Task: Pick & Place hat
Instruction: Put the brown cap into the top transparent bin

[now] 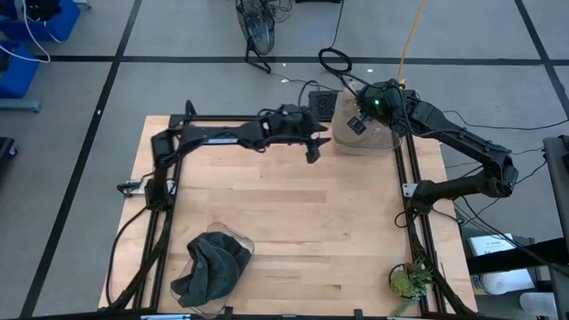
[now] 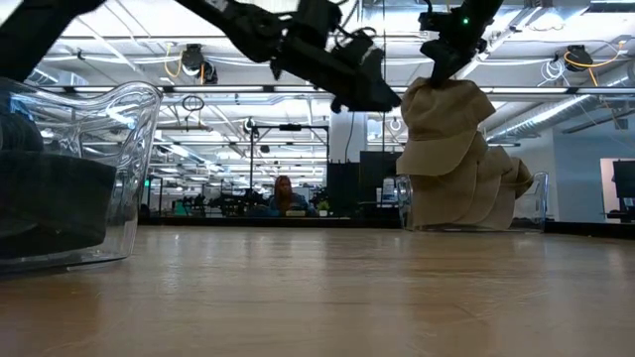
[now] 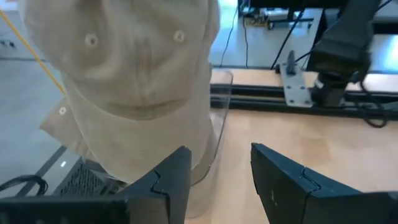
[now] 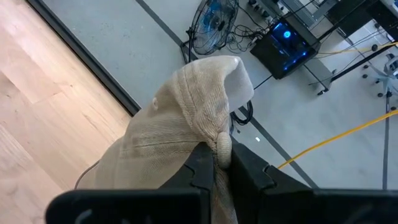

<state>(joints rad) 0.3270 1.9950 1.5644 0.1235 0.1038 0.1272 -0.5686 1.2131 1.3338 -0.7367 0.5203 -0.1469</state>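
Dark hats (image 1: pixel 212 264) sit in a clear bin (image 1: pixel 233 235) at the near left of the table (image 1: pixel 302 222). Left gripper (image 1: pixel 316 148) hangs mid-table with fingers spread, holding nothing. At the far right, the right gripper (image 1: pixel 359 123) pinches a tan hat (image 2: pixel 444 124) above the pile in bin 2 (image 2: pixel 539 203).

Two slim black jointed arms (image 1: pixel 222 135) trail black cables, the right arm (image 1: pixel 462 142) showing a green light.
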